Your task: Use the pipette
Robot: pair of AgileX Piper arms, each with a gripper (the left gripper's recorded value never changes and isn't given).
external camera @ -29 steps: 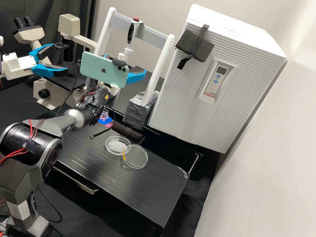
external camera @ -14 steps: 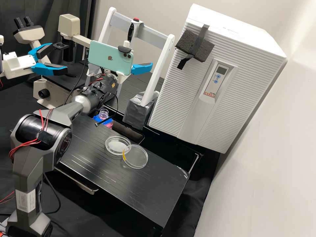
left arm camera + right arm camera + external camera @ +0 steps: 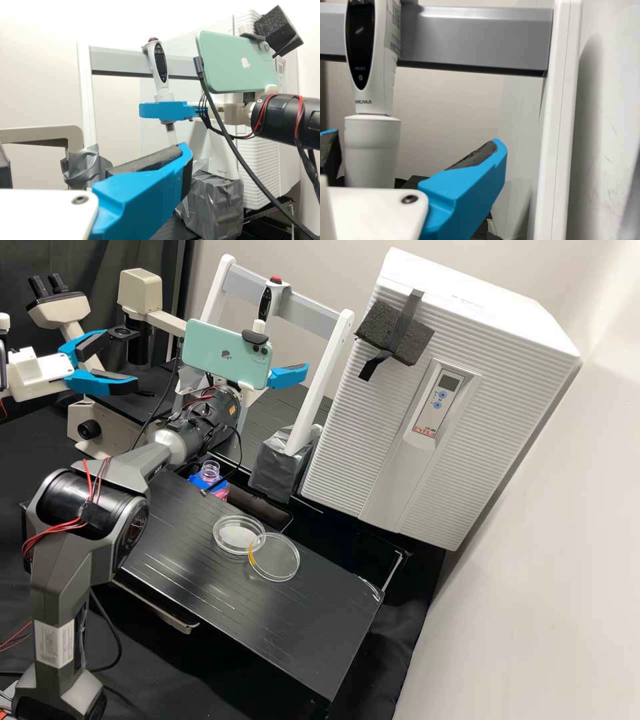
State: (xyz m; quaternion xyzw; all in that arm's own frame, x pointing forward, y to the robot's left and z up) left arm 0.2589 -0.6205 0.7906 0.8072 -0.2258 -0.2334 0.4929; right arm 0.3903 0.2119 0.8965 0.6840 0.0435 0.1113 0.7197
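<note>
Two blue fingers of my right gripper [image 3: 415, 142] stand apart, one on each side of the pipette [image 3: 370, 75]. It hangs upright from the grey crossbar of the stand [image 3: 470, 37]. I read this as the pick-up step: I'm lined up on the lower white barrel but not gripping it yet.

My right wrist view shows a strip of wall between the barrel and my finger pad [image 3: 472, 155], so nothing is clamped. The high view can't settle that, because the phone [image 3: 227, 353] on my wrist covers the spot.

The next move, as I judge it, is to close squarely on the barrel, then lift it straight off the crossbar without twisting.

The high view adds what lies ahead: a pink bottle [image 3: 212, 473] just in front of the stand and two dishes [image 3: 238, 532] farther forward. My left gripper [image 3: 122, 359] hangs with its fingers spread, well off to the stand's side.
</note>
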